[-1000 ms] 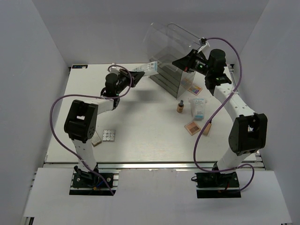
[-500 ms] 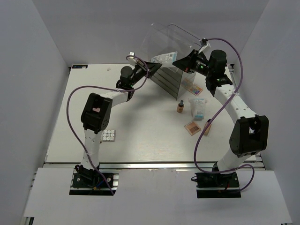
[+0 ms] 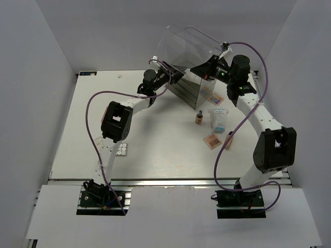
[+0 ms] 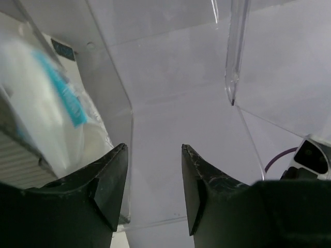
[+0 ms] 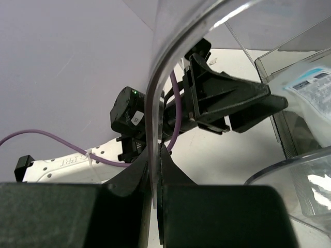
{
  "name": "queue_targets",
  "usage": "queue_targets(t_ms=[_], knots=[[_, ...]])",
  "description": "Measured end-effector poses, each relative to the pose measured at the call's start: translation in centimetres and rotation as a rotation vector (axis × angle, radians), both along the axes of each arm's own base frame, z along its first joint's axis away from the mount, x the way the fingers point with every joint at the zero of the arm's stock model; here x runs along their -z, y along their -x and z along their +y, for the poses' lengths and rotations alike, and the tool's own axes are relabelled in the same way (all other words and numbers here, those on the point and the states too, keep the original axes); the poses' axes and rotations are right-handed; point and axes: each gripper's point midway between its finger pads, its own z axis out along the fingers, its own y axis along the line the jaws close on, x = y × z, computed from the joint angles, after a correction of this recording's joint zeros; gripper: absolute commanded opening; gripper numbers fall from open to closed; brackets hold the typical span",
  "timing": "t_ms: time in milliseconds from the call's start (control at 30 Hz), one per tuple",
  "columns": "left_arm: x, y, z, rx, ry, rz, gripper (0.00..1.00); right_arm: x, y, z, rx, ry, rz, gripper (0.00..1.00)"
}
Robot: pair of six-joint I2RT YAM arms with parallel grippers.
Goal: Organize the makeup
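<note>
Left gripper [image 4: 155, 191]: open, its two black fingers apart with nothing between them, reaching into the top of the clear box [image 3: 186, 85].
Packet [image 4: 46, 113]: white with a light-blue stripe, lying inside the box at 10 o'clock of the left gripper, just past its left finger.
Right gripper [image 5: 153, 165]: closed on the edge of the clear lid [image 5: 170, 46], holding it raised above the box.
Clear box: stands at 1 o'clock on the desk [image 3: 155, 134], grey drawers below.
Foundation bottle [image 3: 198, 118]: upright at 3 o'clock on the desk.
Loose packets [image 3: 218, 118]: just beyond the bottle, also at 3 o'clock.
Peach palette [image 3: 212, 140]: flat at 4 o'clock.
White grid palette [image 3: 122, 150]: flat at 8 o'clock, beside the left arm.
</note>
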Motion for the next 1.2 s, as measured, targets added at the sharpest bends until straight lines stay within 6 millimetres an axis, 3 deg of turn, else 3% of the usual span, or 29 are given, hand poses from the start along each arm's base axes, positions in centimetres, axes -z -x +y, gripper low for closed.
queue_targets(t_ms=[167, 300, 333, 367, 500, 567, 633, 767, 967, 1067, 1200], knots=[[1.8, 1.3, 1.0, -0.034, -0.055, 0.045, 0.51, 0.0, 0.0, 0.0, 0.000, 0.000, 0.000, 0.06], [2.9, 3.4, 3.1, -0.086, -0.120, 0.080, 0.39, 0.0, 0.0, 0.0, 0.000, 0.000, 0.000, 0.07], [2.9, 4.1, 3.9, -0.104, -0.140, 0.079, 0.31, 0.0, 0.0, 0.0, 0.000, 0.000, 0.000, 0.07], [2.9, 4.7, 4.5, -0.116, -0.155, 0.085, 0.31, 0.0, 0.0, 0.0, 0.000, 0.001, 0.000, 0.07], [1.0, 7.9, 7.4, -0.172, -0.237, 0.012, 0.23, 0.0, 0.0, 0.0, -0.001, 0.001, 0.000, 0.07], [-0.3, 9.3, 8.2, -0.180, -0.284, -0.064, 0.24, 0.0, 0.0, 0.0, -0.002, 0.002, -0.001, 0.07], [-1.1, 10.9, 8.2, -0.153, -0.339, -0.146, 0.32, 0.1, 0.1, 0.0, -0.004, 0.004, -0.002, 0.07], [0.2, 14.7, 5.2, -0.032, -0.460, -0.265, 0.45, 0.4, 0.1, 0.0, -0.008, 0.016, 0.003, 0.06], [6.7, 22.0, -2.2, 0.268, -0.616, -0.308, 0.59, 0.4, 0.1, 0.0, -0.009, 0.024, 0.002, 0.06], [9.4, 24.0, -5.1, 0.371, -0.667, -0.318, 0.65, 0.4, 0.2, -0.1, -0.009, 0.027, 0.006, 0.06], [11.8, 25.0, -7.5, 0.434, -0.711, -0.315, 0.73, 0.4, 0.2, -0.1, -0.009, 0.030, 0.006, 0.06]])
